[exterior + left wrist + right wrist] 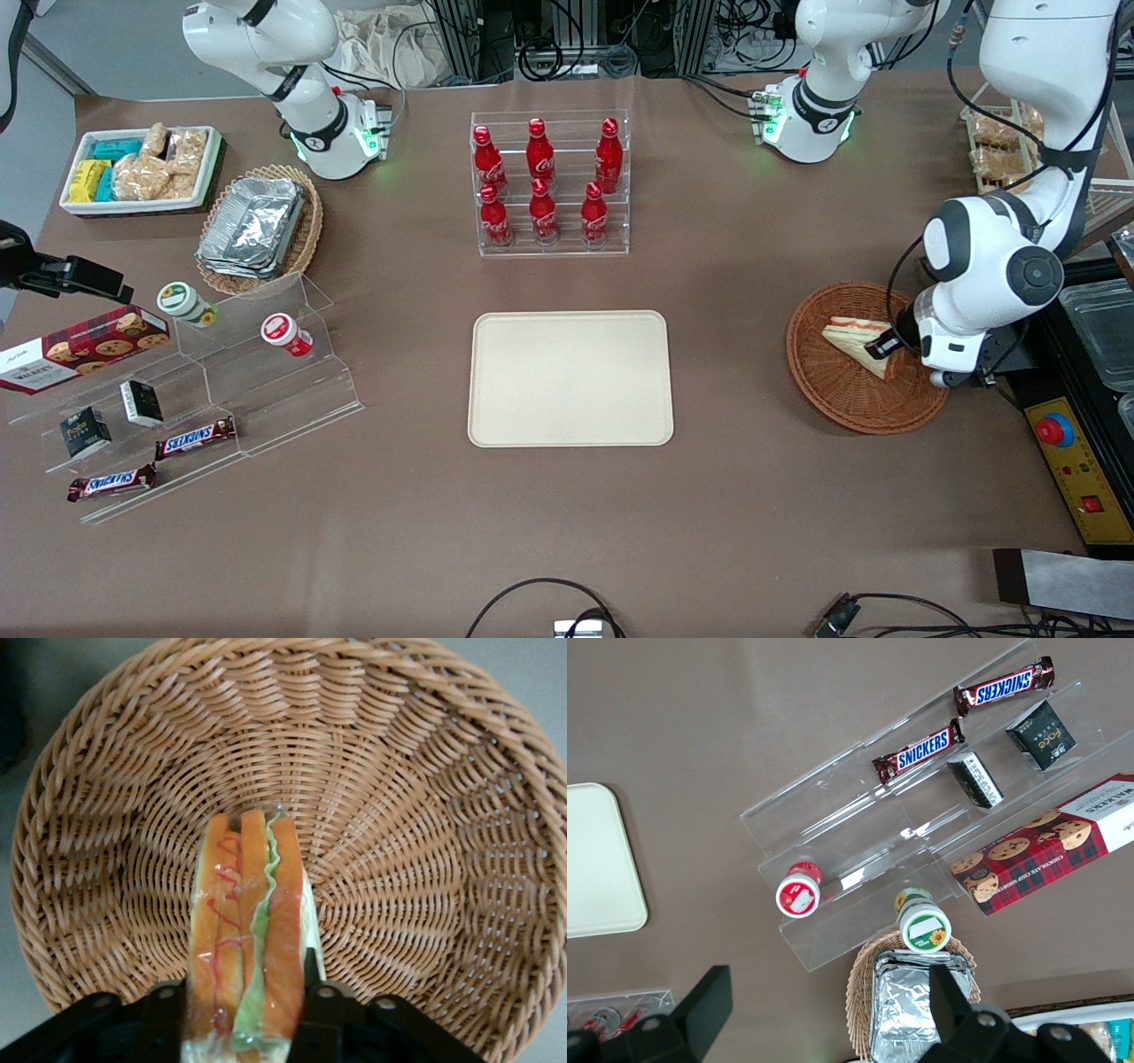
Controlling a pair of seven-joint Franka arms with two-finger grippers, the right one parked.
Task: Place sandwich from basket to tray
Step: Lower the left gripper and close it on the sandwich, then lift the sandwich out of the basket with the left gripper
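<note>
The basket (866, 369) held the sandwich (858, 343), lying on the weave with its long axis running from the basket's middle toward the gripper (889, 342), whose fingers (323, 1005) clasped its broad end. The tray (570, 378) lay bare, well apart from the basket.

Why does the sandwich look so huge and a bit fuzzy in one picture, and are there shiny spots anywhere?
Left wrist view: the camera sits close, so the sandwich looms large in the basket and looks soft where the gripper fingers stand on either side of it. Front view: even light, small sandwich, bright glare on the foil trays. Right wrist view: shiny streaks on the clear plastic stand.
</note>
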